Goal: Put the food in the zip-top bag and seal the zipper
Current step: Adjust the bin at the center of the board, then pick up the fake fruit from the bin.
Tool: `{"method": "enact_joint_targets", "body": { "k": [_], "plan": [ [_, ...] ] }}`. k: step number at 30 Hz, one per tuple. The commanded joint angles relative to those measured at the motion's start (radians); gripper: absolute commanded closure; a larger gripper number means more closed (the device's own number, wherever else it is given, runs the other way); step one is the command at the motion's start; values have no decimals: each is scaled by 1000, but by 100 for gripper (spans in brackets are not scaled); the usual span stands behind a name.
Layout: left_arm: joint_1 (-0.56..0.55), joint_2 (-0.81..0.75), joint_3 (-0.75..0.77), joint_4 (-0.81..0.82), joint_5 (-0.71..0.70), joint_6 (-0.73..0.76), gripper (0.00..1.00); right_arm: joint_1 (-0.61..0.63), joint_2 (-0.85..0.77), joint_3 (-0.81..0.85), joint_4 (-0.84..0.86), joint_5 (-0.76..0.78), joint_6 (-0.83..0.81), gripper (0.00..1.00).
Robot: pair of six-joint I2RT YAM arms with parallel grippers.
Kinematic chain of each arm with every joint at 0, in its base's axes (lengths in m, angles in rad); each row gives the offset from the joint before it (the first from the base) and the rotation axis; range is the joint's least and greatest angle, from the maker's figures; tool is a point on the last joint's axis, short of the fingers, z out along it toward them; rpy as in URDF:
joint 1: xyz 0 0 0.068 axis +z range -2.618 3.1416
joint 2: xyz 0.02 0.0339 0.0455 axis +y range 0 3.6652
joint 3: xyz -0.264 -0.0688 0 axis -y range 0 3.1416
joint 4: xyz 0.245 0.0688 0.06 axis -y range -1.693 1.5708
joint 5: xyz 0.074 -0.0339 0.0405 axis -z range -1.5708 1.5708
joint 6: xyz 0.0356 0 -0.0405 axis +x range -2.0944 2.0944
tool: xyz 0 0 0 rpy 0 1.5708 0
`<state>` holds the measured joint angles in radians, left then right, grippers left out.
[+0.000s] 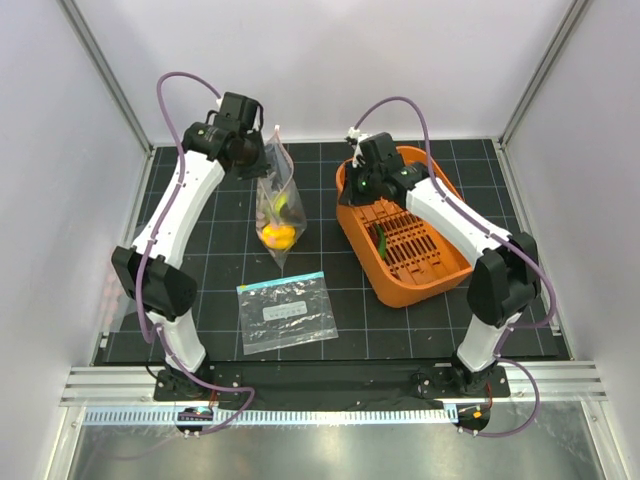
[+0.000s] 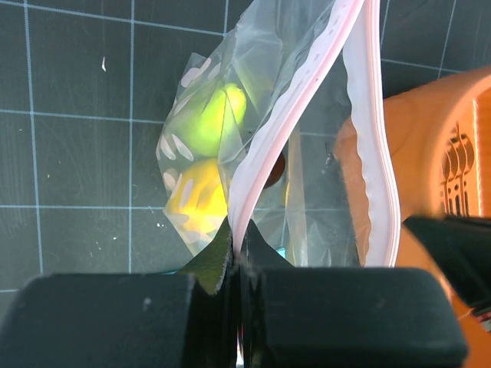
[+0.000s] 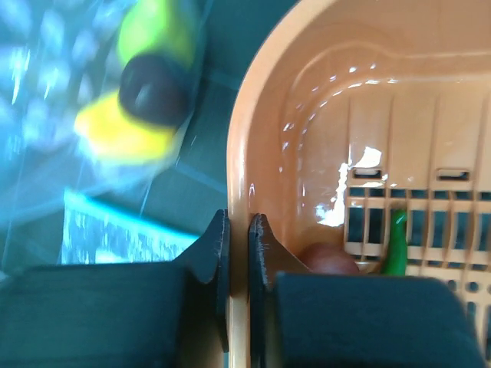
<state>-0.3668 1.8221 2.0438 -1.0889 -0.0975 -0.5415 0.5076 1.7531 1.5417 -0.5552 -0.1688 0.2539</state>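
The zip-top bag [image 1: 276, 200] hangs upright with its mouth open. My left gripper [image 1: 260, 148] is shut on its pink zipper [image 2: 265, 146] at one end, seen in the left wrist view [image 2: 239, 247]. Inside the bag lie the green round fruit [image 2: 216, 115], the yellow pepper [image 2: 196, 203] and a dark maroon piece [image 2: 275, 172]. My right gripper [image 1: 360, 186] is shut on the rim of the orange basket [image 1: 440, 275], seen in the right wrist view [image 3: 238, 230]. The slim green chili [image 3: 397, 245] and a reddish-brown round piece [image 3: 330, 259] lie in the basket.
A second clear bag with a teal strip and white label [image 1: 287, 312] lies flat on the black grid mat, in front of the hanging bag. The basket stands right of the bag, close to it. White walls enclose the mat.
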Motion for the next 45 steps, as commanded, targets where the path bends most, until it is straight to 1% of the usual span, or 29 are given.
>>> {"method": "enact_joint_targets", "body": {
  "k": [1, 3, 5, 7, 9, 10, 12, 13, 15, 16, 17, 19, 20, 23, 24, 27, 28, 29, 31, 32, 37, 40, 45],
  "plan": [
    [11, -41, 30, 20, 28, 15, 100, 6, 46, 86, -55, 164, 201, 99],
    [11, -32, 44, 8, 33, 18, 100, 12, 69, 119, -71, 254, 229, 99],
    [11, -26, 55, -3, 35, 20, 100, 12, 78, 127, -49, 259, 222, 98],
    [11, -23, 59, -11, 42, 20, 100, 12, 98, 139, -46, 265, 222, 92],
    [11, -24, 52, -9, 47, 20, 100, 12, 103, 155, -83, 314, 219, 90],
    [11, -24, 50, -8, 47, 20, 100, 6, 105, 159, -100, 378, 225, 90],
    [11, -21, 46, -8, 51, 18, 100, -12, 108, 172, -120, 396, 237, 89],
    [11, -20, 46, -6, 56, 15, 100, -30, 111, 176, -123, 394, 240, 86],
    [12, -18, 49, -3, 62, 12, 100, -38, 127, 210, -137, 397, 236, 71],
    [11, -15, 55, -3, 65, 9, 100, -40, 131, 227, -141, 381, 225, 47],
    [11, -15, 56, 0, 68, 6, 100, -40, 132, 253, -155, 362, 214, 35],
    [11, -15, 58, 1, 68, 3, 100, -41, 93, 241, -132, 327, 191, 19],
    [11, -15, 55, 0, 68, 0, 100, -41, 70, 200, -82, 284, 182, 17],
    [11, -15, 46, -6, 68, -11, 100, -41, -26, 128, -25, 229, 147, 15],
    [9, -15, 46, -9, 65, -20, 100, -41, -50, 117, -25, 194, 134, 15],
    [6, -12, 50, -32, 36, -46, 100, -43, -133, 92, -57, 189, 101, 15],
    [2, -14, 50, -37, 27, -51, 100, -47, -151, 81, -63, 190, 99, 16],
    [2, -15, 50, -40, 16, -54, 100, -53, -197, 54, -71, 192, 105, 19],
    [-4, -23, 35, -32, -2, -63, 100, -86, -234, 6, -66, 181, 120, 23],
    [-6, -30, 29, -28, -5, -66, 100, -98, -265, -11, -61, 143, 128, 24],
    [-27, -50, -14, 0, -28, -72, 100, -159, -310, -93, -68, 132, 154, 29],
    [-49, -58, -17, -2, -73, -61, 100, -169, -308, -142, -75, 137, 177, 33],
    [-63, -61, -20, -8, -113, -60, 100, -172, -251, -210, -71, 135, 215, 32]
  ]
}}
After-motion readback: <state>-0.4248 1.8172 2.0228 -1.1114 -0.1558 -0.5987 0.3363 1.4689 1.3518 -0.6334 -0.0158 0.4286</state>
